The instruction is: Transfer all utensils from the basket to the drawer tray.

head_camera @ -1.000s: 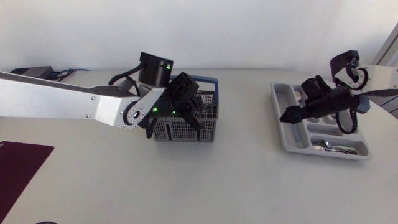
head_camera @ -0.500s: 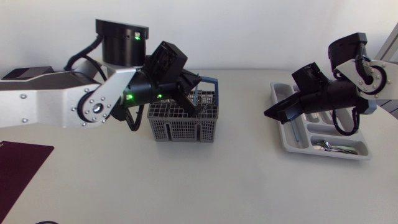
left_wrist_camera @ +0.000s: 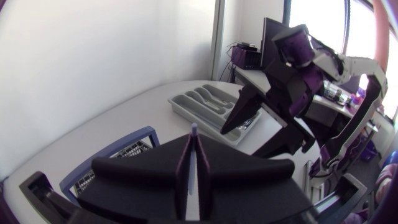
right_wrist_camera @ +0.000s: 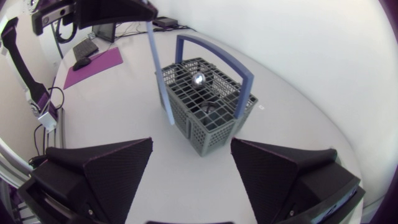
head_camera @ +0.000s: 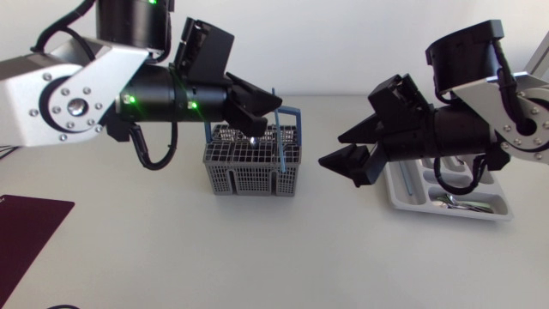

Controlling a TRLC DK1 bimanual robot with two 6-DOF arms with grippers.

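The grey wire basket (head_camera: pixel 253 172) with a blue handle stands at mid-table, also seen ahead of the right gripper (right_wrist_camera: pixel 205 118). My left gripper (head_camera: pixel 260 107) hovers above it, shut on a thin blue utensil (head_camera: pixel 282 153) that hangs upright with its lower end down beside the basket. The left wrist view shows the fingers pinching the utensil's handle (left_wrist_camera: pixel 193 134). Something shiny (right_wrist_camera: pixel 198 78) lies inside the basket. My right gripper (head_camera: pixel 350 150) stands open and empty between the basket and the grey drawer tray (head_camera: pixel 493 210), facing the basket and the hanging utensil (right_wrist_camera: pixel 158 68).
The tray (left_wrist_camera: pixel 211 102) holds some silver cutlery (head_camera: pixel 446 199) in its compartments. A dark maroon mat (head_camera: pixel 26 227) lies at the table's front left corner.
My left arm has risen from the basket, drawing the blue utensil up with it. My right gripper has swung left from over the tray toward the basket, its fingers staying apart.
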